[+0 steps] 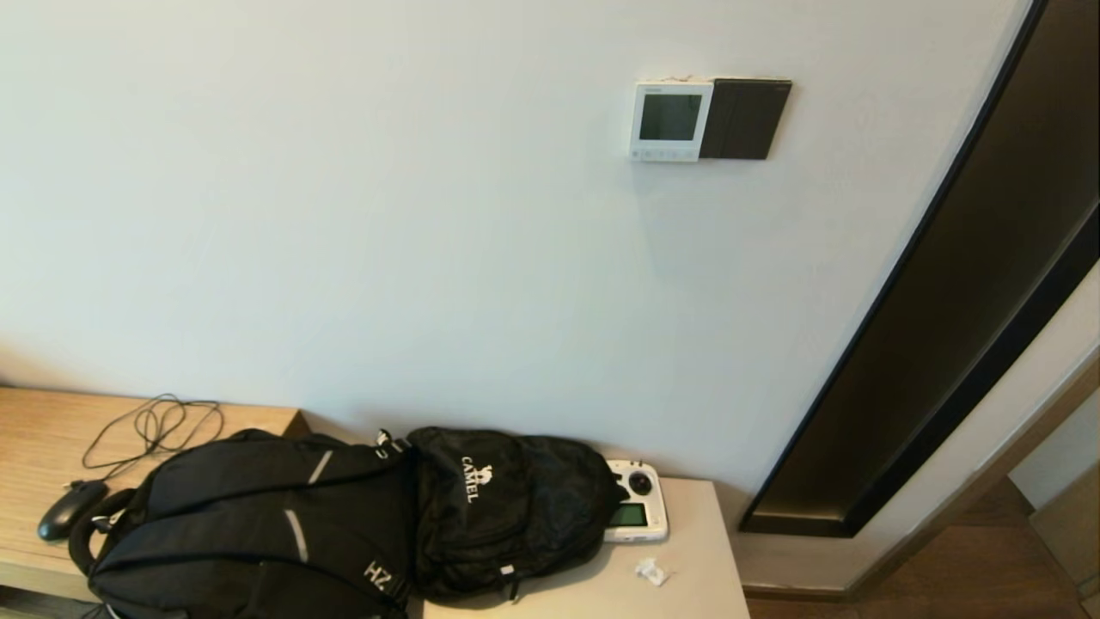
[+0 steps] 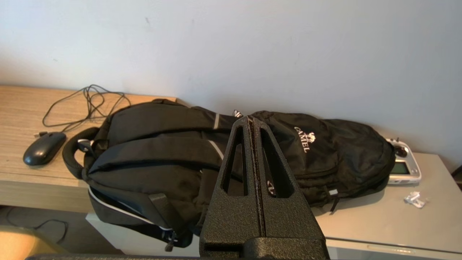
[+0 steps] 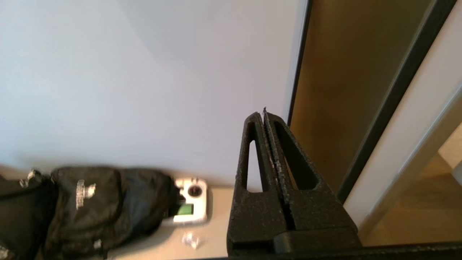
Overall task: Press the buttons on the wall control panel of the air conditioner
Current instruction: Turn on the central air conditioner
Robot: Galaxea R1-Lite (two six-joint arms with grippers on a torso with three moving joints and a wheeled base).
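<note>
The white wall control panel [image 1: 671, 120] hangs high on the wall, right of centre in the head view. Its screen is dark grey. A row of tiny pale buttons [image 1: 663, 155] runs along its bottom edge. Neither arm shows in the head view. My left gripper [image 2: 251, 121] is shut and empty, above the black backpacks. My right gripper [image 3: 262, 115] is shut and empty, pointing at the bare wall beside the dark door frame. The panel is out of view in both wrist views.
A plain black plate [image 1: 744, 119] adjoins the panel's right side. Two black backpacks [image 1: 344, 516], a white handheld controller [image 1: 636, 512], a mouse [image 1: 69, 507] and a cable lie on the low furniture below. A dark door frame [image 1: 945, 309] runs at the right.
</note>
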